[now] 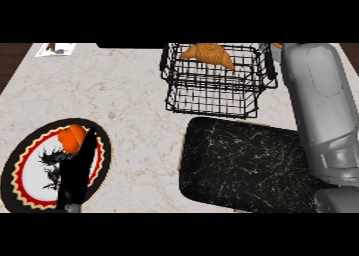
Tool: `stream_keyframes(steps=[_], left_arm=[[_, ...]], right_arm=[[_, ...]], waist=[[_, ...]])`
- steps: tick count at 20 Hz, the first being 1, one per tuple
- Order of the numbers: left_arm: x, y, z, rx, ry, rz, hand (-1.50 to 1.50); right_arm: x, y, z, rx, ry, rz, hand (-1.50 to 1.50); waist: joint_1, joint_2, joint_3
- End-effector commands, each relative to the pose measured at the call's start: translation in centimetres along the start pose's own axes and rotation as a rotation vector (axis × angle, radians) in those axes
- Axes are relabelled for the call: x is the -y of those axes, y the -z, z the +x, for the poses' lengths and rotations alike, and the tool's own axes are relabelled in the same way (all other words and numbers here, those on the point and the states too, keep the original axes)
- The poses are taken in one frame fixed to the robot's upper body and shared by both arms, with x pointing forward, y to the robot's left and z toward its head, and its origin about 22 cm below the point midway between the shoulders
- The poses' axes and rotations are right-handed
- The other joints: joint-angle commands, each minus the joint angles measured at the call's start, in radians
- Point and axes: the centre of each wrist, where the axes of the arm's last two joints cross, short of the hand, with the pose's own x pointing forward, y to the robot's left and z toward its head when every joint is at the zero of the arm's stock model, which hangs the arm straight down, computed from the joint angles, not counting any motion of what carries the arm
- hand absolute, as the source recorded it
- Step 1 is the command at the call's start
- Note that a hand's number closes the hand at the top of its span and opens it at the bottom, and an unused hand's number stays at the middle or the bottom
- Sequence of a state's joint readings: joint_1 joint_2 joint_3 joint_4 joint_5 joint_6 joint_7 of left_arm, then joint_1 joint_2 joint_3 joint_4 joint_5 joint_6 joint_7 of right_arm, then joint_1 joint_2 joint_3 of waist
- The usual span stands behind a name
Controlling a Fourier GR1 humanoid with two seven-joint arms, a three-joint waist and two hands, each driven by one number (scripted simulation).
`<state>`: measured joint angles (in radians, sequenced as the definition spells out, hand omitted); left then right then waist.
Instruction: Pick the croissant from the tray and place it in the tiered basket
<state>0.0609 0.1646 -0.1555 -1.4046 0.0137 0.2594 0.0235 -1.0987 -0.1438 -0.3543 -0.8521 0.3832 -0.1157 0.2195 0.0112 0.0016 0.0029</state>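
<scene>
One view: head view, looking steeply down on the pale marbled counter [130, 85].
Croissant [206, 54]: upper centre of the frame, lying inside the tiered basket [211, 97], in the compartment nearest the top edge. It is apart from the tray.
Tiered basket: black wire, upper centre, just above the tray.
Tray [241, 165]: black with pale flecks, lower centre-right, with my right forearm crossing its right edge.
Right forearm [318, 95]: grey, running up the right side from the lower edge to the top, beside the basket's right wall.
Right hand: beyond the top of the frame, so I cannot tell whether its fingers are apart or closed.
Left hand [77, 175]: lower left, a narrow dark shape over the plate. It is resting, fingers straight and pointing up the frame, holding nothing.
Plate [19, 170]: lower left, black rim with a red and yellow scalloped band.
Orange item [73, 137]: on the plate's upper part, just beside my left fingertips.
</scene>
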Motion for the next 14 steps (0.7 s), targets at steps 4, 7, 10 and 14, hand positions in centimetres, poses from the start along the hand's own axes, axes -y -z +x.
stream_keyframes(steps=[4, 7, 10, 14], left_arm=[[-0.9, -0.3, -0.8, -0.045, -0.007, 0.017, 0.00], [-0.1, -0.4, -1.2, -0.031, 0.008, 0.007, 0.00], [0.9, -1.2, -0.8, -0.039, -0.013, 0.031, 0.00], [-0.8, -0.4, -0.6, -0.030, -0.012, 0.034, 0.00]], right_arm=[[10.7, 0.0, -0.8, -0.031, 0.032, -0.334, -1.50], [16.3, -0.6, 0.2, -0.079, 0.095, -0.351, -1.50], [21.7, -3.0, -3.5, -0.093, 0.084, -0.403, -1.50], [29.9, -6.6, -3.7, -0.102, 0.068, -0.374, -1.50]], waist=[[-0.020, -0.003, -0.003], [-0.024, -0.004, -0.003], [-0.025, -0.004, -0.002], [-0.026, -0.003, -0.002]])
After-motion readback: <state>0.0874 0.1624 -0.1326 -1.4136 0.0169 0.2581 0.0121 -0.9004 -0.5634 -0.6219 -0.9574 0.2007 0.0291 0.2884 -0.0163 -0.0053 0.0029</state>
